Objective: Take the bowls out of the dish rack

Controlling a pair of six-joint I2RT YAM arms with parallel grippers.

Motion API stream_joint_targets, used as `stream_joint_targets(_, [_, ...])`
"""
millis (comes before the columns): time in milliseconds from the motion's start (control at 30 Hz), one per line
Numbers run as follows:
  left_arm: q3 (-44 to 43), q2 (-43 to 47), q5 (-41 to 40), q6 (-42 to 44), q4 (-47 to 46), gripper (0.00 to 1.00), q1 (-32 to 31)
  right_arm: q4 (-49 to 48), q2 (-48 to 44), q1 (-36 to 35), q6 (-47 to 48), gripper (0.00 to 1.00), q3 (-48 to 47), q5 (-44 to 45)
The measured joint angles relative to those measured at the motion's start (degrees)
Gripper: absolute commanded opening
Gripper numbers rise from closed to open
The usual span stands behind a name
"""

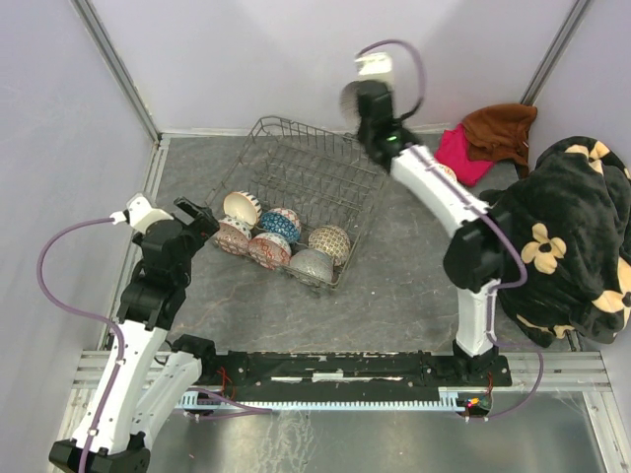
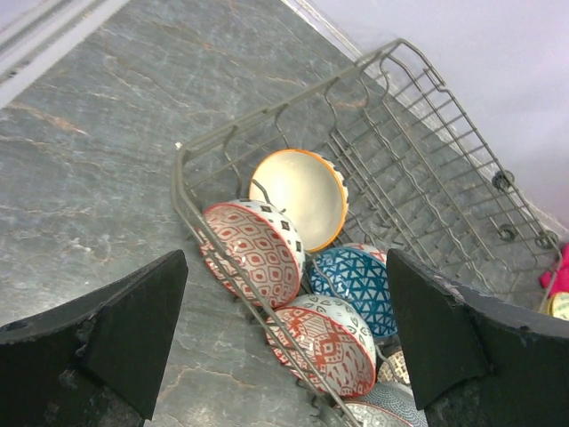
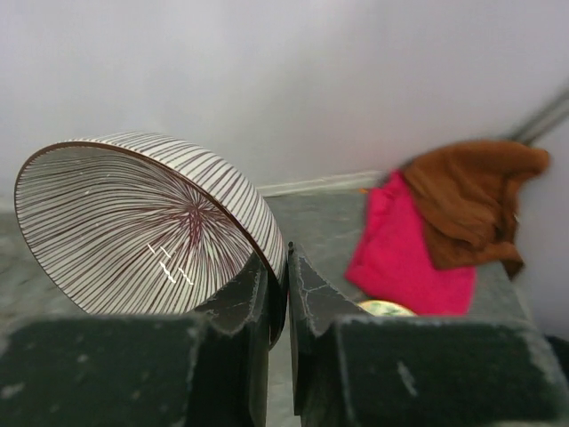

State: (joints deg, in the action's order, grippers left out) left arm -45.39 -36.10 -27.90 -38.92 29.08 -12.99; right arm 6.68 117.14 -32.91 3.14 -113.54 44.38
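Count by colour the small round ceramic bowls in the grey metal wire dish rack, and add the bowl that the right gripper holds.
Red-and-white patterned bowls: 2
Blue patterned bowl: 1
Cream bowl with orange rim: 1
Yellowish patterned bowl: 1
Grey bowl: 1
Purple-striped bowl in the right gripper: 1
Total: 7, of which 6 in the dish rack

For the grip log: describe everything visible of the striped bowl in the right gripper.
The striped bowl is small, round, glossy like glazed ceramic: cream with thin dark-purple lines fanning from its centre inside and running down outside, dark rim. It hangs tilted, held clear of the table; only the right gripper touches it, pinching its wall at the rim.
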Motion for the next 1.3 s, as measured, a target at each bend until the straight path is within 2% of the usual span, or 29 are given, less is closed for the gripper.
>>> stream_joint_targets(233, [-0.6, -4.4, 5.9, 0.0, -2.6, 0.99, 0.0, 16.3, -8.0, 20.1, -11.4, 0.01, 1.4, -11.9])
stream_joint_targets(400, [-0.6, -4.9, 8.6, 0.0, -3.8, 0.99, 0.0, 24.4, -8.4, 28.5, -15.9, 0.01, 3.5, -20.5])
stream_joint_targets(600, [-0.7, -5.2, 10.0, 0.0, -4.3, 0.99, 0.0, 31.7, -8.0, 32.1, -18.9, 0.01, 7.2, -29.6])
stream_joint_targets(800, [-0.8, -5.8, 10.5, 0.0, -4.4, 0.99, 0.0, 34.7, -6.3, 34.8, -20.5, 0.01, 7.6, -35.4])
stream_joint_targets(1300, [-1.9, -6.6, 11.5, 0.0, -4.4, 0.99, 0.0, 38.8, -0.5, 36.7, -21.2, 0.01, 7.6, -40.0])
